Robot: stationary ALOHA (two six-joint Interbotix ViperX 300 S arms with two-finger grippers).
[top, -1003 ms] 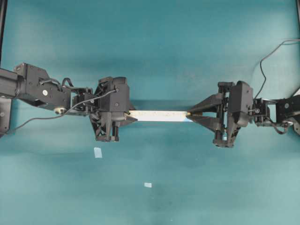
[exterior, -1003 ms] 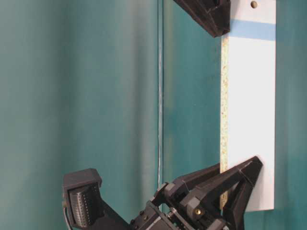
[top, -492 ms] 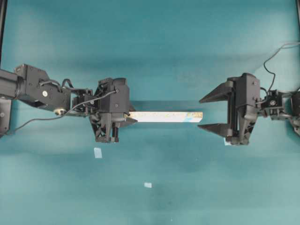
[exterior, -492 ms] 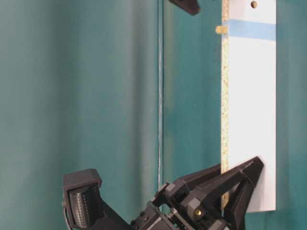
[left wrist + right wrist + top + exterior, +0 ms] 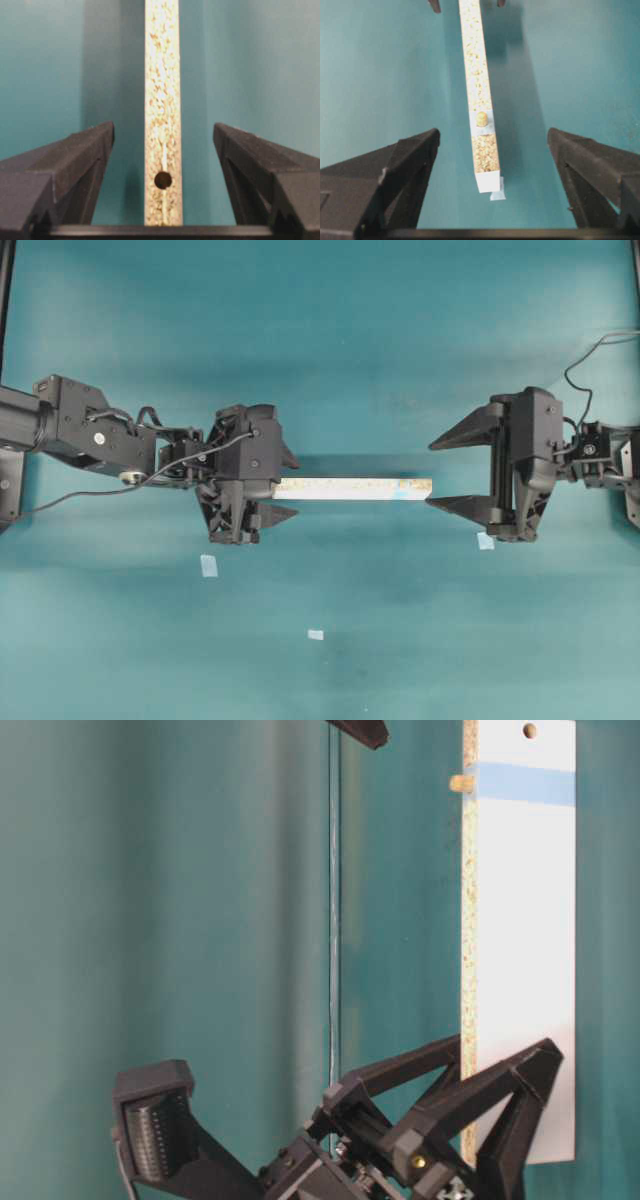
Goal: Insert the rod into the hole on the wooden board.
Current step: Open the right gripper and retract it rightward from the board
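The wooden board (image 5: 350,488) stands on its long edge on the teal table, speckled face up (image 5: 476,60). The rod (image 5: 481,119) sits upright in the hole with the light-blue mark, its tan top poking out (image 5: 460,783). My left gripper (image 5: 281,484) is open, its fingers well apart on either side of the board's left end (image 5: 162,75) and touching nothing. My right gripper (image 5: 431,475) is open and stands just off the board's right end, holding nothing (image 5: 493,132). The unmarked hole (image 5: 163,180) lies between my left fingers.
Pale-blue tape squares lie on the table at the front left (image 5: 208,565), front middle (image 5: 315,634) and under my right gripper (image 5: 485,540). A black cable (image 5: 590,350) loops at the right edge. Another small hole (image 5: 529,730) shows in the board's white side.
My right gripper opened and drew back to the right, leaving the rod in the hole. My left gripper opened and let go of the board, which has stayed in place.
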